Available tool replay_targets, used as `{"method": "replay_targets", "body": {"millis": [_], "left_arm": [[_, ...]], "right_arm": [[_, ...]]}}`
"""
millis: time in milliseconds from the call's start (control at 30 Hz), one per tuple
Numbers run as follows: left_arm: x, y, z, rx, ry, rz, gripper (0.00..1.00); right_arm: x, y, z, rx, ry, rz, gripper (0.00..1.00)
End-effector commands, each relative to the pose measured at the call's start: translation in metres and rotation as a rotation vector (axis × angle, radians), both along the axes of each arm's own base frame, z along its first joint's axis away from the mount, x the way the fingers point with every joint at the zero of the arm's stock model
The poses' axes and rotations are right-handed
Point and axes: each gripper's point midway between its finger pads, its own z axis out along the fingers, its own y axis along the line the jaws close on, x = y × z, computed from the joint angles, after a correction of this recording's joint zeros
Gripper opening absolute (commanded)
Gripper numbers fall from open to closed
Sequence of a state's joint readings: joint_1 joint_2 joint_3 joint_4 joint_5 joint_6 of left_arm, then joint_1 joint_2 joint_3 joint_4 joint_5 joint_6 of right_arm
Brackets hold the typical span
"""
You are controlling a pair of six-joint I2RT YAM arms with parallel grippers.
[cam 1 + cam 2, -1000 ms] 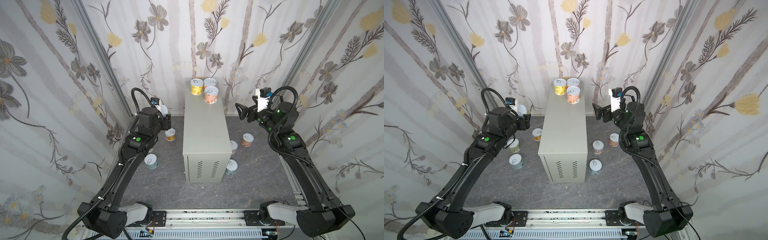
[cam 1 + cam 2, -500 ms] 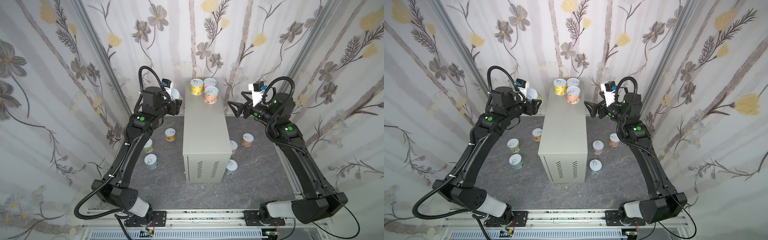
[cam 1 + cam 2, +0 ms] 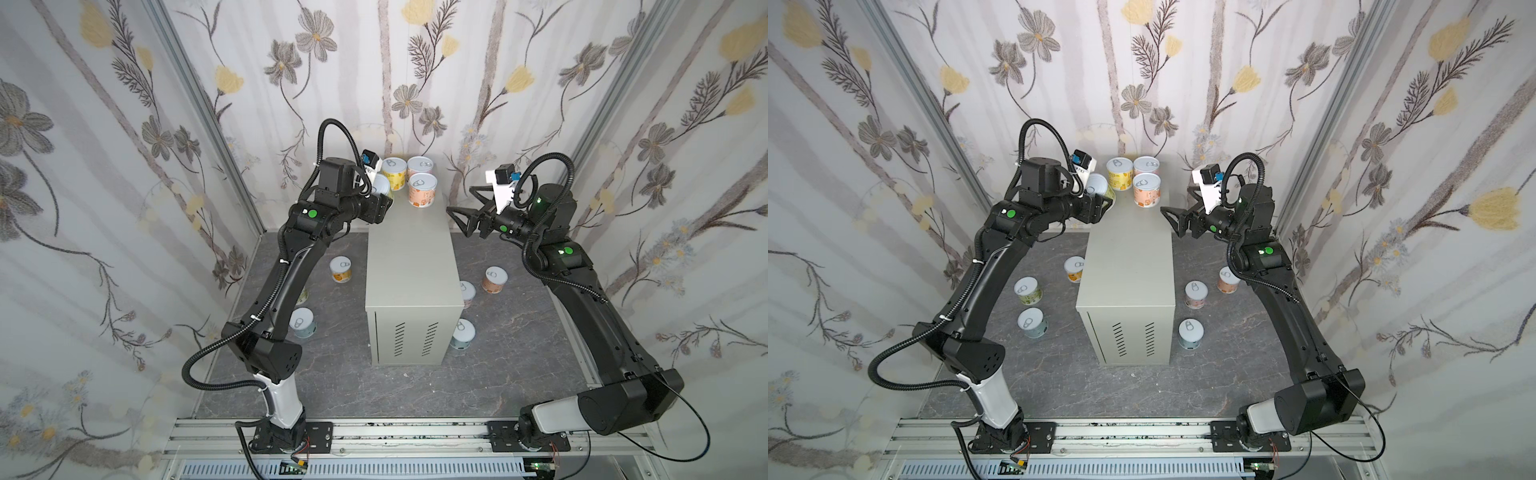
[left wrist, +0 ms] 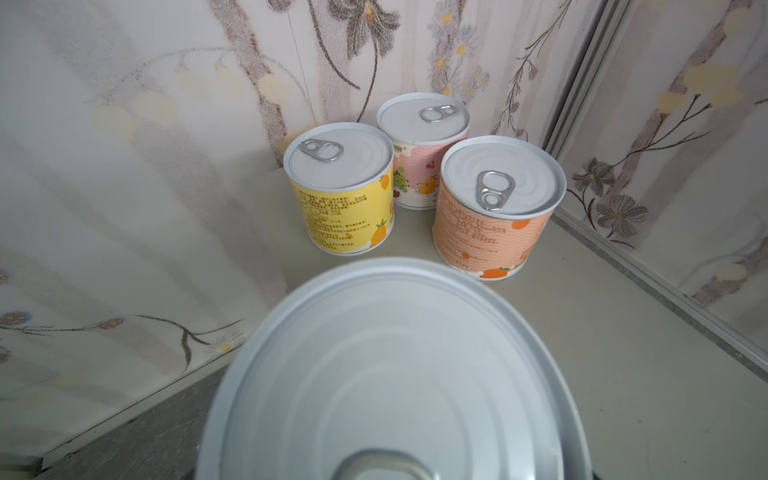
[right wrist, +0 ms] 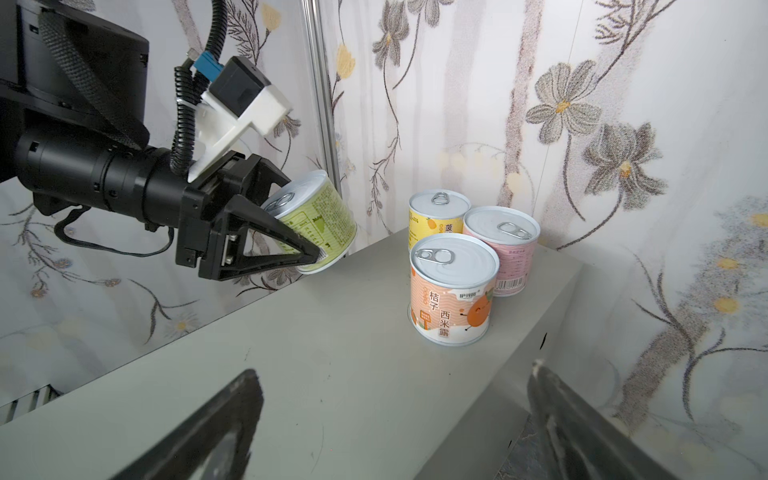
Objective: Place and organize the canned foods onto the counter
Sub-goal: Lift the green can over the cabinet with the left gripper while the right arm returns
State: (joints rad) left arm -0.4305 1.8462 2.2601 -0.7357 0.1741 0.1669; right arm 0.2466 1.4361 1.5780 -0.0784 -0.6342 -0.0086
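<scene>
The counter (image 3: 409, 257) (image 3: 1129, 257) stands mid-floor. Three canned foods stand at its back end: yellow (image 3: 394, 172) (image 4: 340, 187), pink (image 3: 420, 166) (image 4: 422, 141) and orange (image 3: 423, 189) (image 5: 451, 291). My left gripper (image 3: 384, 199) (image 3: 1102, 203) is shut on a green can (image 5: 316, 216) (image 3: 1099, 189), tilted at the counter's back left edge, beside the yellow can. Its lid (image 4: 395, 374) fills the left wrist view and hides the fingers. My right gripper (image 3: 460, 200) (image 5: 392, 370) hangs open and empty over the counter's right edge.
Several cans stand on the dark marbled floor: an orange-yellow one (image 3: 1075, 269), a green one (image 3: 1027, 291) and a blue one (image 3: 1032, 322) left of the counter, three (image 3: 1227, 279) (image 3: 1196, 294) (image 3: 1190, 333) right of it. Flowered walls close in behind and at both sides.
My left arm has carried the green can over to the counter's back left edge. My right gripper has moved in toward the counter's right edge, still open.
</scene>
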Motion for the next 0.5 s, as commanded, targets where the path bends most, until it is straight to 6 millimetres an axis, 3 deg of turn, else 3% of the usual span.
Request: {"method": "replay_targets", "body": {"millis": [0,267,467], "left_arm": [[0.002,-0.007,0.003,0.028,-0.015,-0.024,0.62],[-0.002,-0.022,-0.017,0.064,0.048,-0.080,0.63],[-0.009,-0.020,-0.016,0.075,0.060,-0.078,0.65]], "right_arm": [[-0.001,0.005,0.006,0.002,-0.042,0.030,1.00],[0.001,0.007,0.002,-0.007,-0.047,0.040,1.00],[0.007,0.008,0.000,-0.006,-0.040,0.037,1.00]]}}
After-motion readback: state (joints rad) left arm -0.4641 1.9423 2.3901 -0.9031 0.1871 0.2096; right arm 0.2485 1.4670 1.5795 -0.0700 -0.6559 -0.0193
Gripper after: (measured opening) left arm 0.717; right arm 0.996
